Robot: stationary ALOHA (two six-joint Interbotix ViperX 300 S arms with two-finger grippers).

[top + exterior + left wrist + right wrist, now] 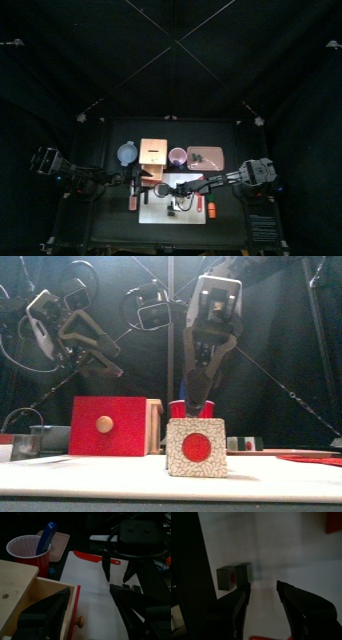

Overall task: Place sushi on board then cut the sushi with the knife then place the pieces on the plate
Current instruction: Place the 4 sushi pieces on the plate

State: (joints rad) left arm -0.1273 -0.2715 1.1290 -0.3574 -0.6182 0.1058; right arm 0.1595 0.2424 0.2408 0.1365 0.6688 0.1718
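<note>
White-faced with a red centre, the sushi (pixel 197 448) stands upright on the white cutting board (pixel 93 597), toward the board's middle, so the first step of the task looks done. The right wrist view shows it as two dark blocks, already parted. It stands where a blade can come down on it against a flat surface.

Directly over the sushi, and so over the board, hangs the right pincer (pixel 197 394). Its jaws are a moderate way apart with nothing between them, and the sushi lies just beyond their tips. That stance would suit steadying the roll, though I cannot tell the intent.

The left pincer (pixel 91 351) hovers above the board's left side, its jaws wide and empty, probably keeping clear of the work.

Behind the board stands the red cup (pixel 27 552) holding the blue knife (pixel 47 537) handle-up, easy to pluck; fetching it seems the next need. The pink tray (pixel 207 155) lies on the worktop behind the board's right half, close enough for short carries of the cut pieces. The wooden box (pixel 107 426) sits behind the board's left side.
</note>
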